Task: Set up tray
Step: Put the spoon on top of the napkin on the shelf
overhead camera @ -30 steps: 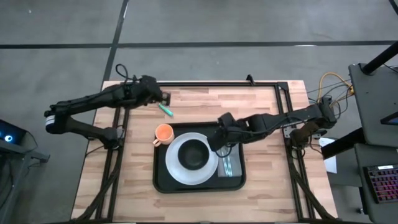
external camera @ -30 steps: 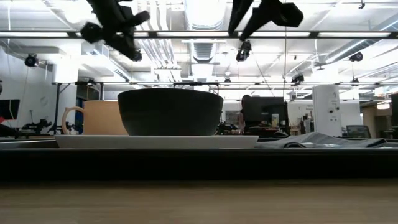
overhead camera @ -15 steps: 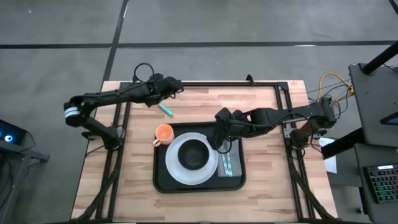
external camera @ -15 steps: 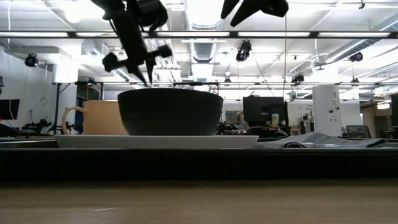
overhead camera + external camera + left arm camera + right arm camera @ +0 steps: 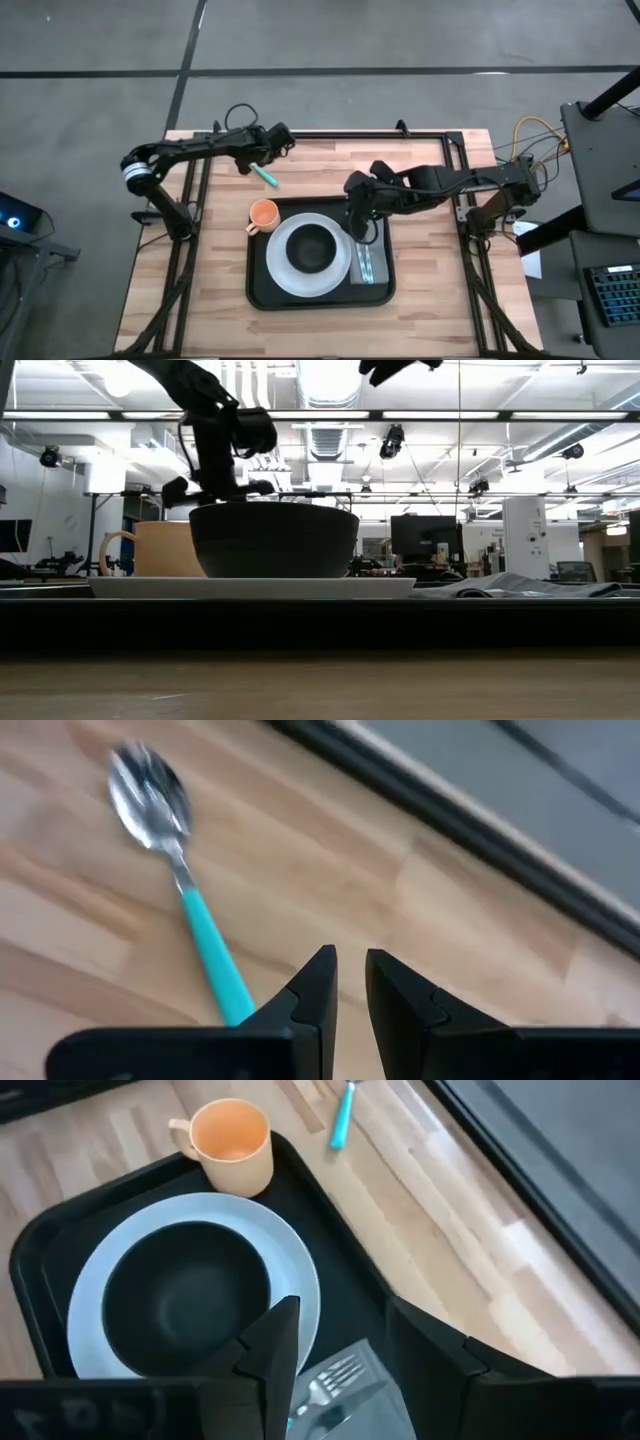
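Observation:
The black tray [image 5: 262, 290] lies in the middle of the table. On it are a white plate [image 5: 283, 268] bearing a black bowl [image 5: 312, 248], an orange cup [image 5: 263, 213] in the far left corner, and a grey napkin with a fork [image 5: 368, 265] on the right. A spoon with a teal handle [image 5: 266, 177] lies flat on the wood beyond the tray. My left gripper [image 5: 350, 965] hovers shut well above the table beside the spoon's handle [image 5: 215, 965], touching nothing. My right gripper [image 5: 340, 1330] hangs open and empty above the tray between plate and napkin.
A black metal frame [image 5: 330, 136] runs along the table's far edge, close behind the left gripper. Bare wood [image 5: 185, 290] lies to the left and right of the tray. Seen from table height, the bowl [image 5: 273, 540] and cup [image 5: 165, 548] stand in front of the left gripper [image 5: 215, 485].
My left gripper has swung toward the table's right and come down toward the spoon, rolling about its own axis as it went. My right gripper has risen above the tray and rolled. Nothing on the tray has moved, nor has the spoon.

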`<state>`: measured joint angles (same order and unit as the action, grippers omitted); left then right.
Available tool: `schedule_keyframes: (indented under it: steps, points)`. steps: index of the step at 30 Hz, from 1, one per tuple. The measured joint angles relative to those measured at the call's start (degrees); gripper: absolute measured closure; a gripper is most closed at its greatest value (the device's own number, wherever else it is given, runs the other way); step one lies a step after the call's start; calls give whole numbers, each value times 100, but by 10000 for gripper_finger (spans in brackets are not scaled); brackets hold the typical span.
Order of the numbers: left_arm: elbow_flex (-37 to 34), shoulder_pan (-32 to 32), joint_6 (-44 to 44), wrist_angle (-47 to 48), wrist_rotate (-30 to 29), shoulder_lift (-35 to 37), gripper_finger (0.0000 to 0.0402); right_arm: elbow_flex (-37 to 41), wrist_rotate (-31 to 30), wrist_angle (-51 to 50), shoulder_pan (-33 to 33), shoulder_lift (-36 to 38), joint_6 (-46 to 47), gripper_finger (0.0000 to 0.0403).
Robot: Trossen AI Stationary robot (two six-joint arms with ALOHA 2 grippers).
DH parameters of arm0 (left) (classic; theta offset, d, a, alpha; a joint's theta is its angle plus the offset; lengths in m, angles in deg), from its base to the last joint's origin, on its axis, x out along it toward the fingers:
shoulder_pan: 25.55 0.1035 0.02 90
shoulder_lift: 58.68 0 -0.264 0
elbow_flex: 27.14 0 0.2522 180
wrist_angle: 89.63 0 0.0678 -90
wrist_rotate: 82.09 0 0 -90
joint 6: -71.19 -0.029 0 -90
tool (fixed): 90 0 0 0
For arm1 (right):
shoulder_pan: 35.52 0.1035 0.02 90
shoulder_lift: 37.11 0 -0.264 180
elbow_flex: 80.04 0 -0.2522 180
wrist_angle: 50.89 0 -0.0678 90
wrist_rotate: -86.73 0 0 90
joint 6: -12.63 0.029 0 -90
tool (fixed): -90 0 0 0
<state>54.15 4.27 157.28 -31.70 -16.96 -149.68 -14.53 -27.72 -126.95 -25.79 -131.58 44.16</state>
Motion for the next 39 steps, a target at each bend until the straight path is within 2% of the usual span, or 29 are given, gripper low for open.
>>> schedule_keyframes:
  steps: [7,12,16,19,27,32,39]
  points:
    - [2,-165,32,-135,314,52,359,-94,30,-130,15,65,-529,268]
    - [1,-143,214,60,434,125,313,-87,31,-214,13,101,-585,274]
    - [2,-107,1095,344,420,152,261,-89,46,-221,15,109,-642,280]
    - [-10,-75,1964,452,408,150,237,-89,48,-238,15,109,-645,285]
    - [-68,239,1821,879,564,127,231,-89,66,-269,175,109,-647,299]
    - [-163,377,1394,850,734,123,231,-89,66,-265,238,109,-647,308]
    - [-406,410,1353,719,1070,-184,231,-87,63,-221,238,109,-627,317]
